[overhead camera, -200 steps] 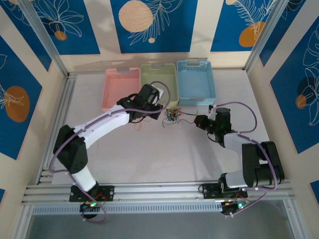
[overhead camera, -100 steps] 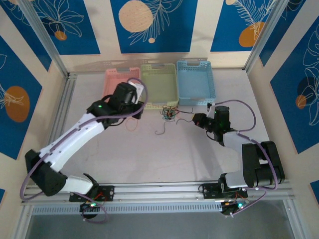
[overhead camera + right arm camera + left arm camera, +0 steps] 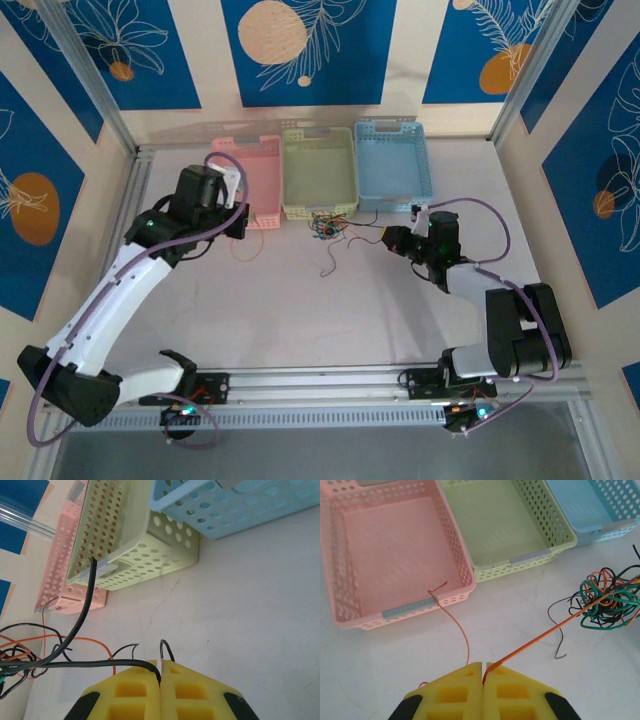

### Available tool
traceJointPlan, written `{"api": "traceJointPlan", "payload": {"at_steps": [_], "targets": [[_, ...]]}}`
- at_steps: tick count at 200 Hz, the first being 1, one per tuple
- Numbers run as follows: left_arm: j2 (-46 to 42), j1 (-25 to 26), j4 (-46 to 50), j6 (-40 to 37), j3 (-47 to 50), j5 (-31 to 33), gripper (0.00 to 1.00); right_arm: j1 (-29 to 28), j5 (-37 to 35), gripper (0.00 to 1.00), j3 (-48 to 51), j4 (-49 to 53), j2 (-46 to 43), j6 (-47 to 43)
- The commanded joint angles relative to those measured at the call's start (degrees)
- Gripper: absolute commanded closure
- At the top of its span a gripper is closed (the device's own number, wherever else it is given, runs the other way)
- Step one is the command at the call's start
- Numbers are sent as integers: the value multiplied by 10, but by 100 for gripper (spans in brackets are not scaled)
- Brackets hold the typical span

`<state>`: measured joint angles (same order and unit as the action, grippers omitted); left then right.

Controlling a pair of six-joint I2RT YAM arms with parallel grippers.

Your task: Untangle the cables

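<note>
Cables (image 3: 329,226) sit in a small knot of orange, green and black on the white table (image 3: 300,320), just in front of the middle of three baskets, with an arm reaching in from either side. At the far left stands the pink basket (image 3: 400,545). A reddish wire (image 3: 464,632) has its end hooked over the near rim beside the grey handle, and from there it curves down across the table toward the left tool (image 3: 482,674). That tool hangs at the pink basket's near side. Its yellow pads are pressed together on an orange cable (image 3: 540,636), which runs taut and straight off to the right into the knot. Next along is the green basket (image 3: 490,525), its near wall close behind the tangle. A black strand (image 3: 559,640) trails loose from the knot toward the near edge of the table. The blue basket (image 3: 585,505) comes last in the row, just beside the green one. On the right, the right tool (image 3: 160,674) sits low over the table, clamped on a black cable (image 3: 95,664) that leads left into the tangle. A second black strand (image 3: 82,612) climbs from there toward the blue basket's near wall.
</note>
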<state>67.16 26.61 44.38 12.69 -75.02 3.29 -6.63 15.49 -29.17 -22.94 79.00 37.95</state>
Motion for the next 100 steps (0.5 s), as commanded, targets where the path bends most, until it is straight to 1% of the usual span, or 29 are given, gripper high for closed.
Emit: {"api": "traceJointPlan", "payload": {"at_steps": [1, 43, 100], "targets": [[-49, -47, 22, -11, -11, 61, 100, 27, -105, 100, 6, 62, 9, 13], [-68, -73, 34, -20, -7, 58, 100, 30, -112, 100, 7, 65, 7, 19], [-103, -132, 44, -18, -7, 41, 100, 42, -125, 100, 13, 69, 4, 41]]}}
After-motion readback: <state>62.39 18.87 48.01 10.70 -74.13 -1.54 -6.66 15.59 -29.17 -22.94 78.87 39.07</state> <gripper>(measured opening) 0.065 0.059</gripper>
